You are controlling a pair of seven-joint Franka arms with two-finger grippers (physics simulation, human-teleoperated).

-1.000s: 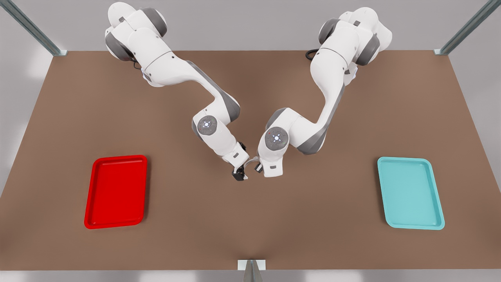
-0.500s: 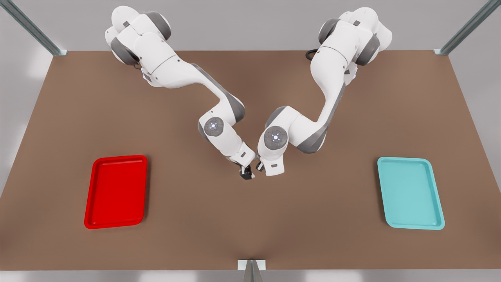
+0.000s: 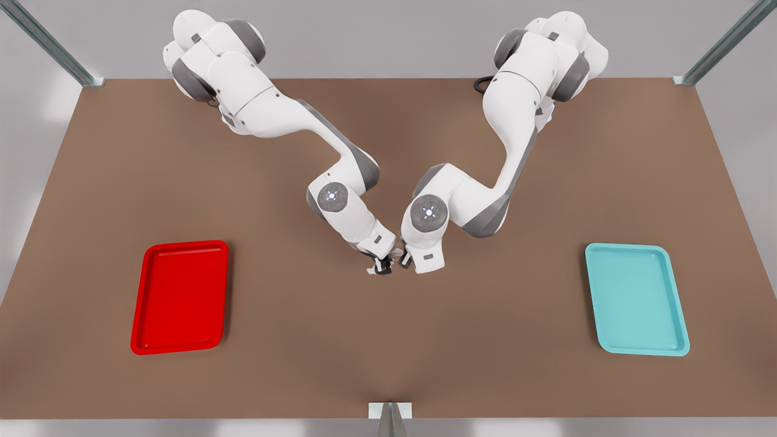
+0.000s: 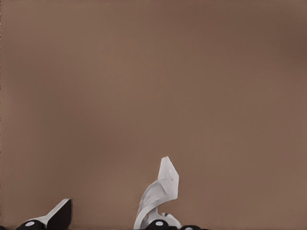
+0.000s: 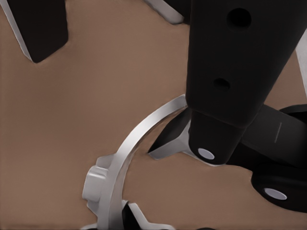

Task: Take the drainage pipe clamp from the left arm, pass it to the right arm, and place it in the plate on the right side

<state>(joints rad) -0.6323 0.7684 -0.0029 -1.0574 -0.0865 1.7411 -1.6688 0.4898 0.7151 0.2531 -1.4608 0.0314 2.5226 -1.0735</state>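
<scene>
Handover at mid-table, both grippers meeting over the clamp

From the front view's left: the red tray lies bare. My right arm, bent low, has kept the right gripper in beside the other since a second ago, its fingers spread wide with the drainage pipe clamp arching between them, touching one finger. The left gripper, wrist turned down, is open at the clamp's end above the table. The teal tray sits well apart at the right
</scene>
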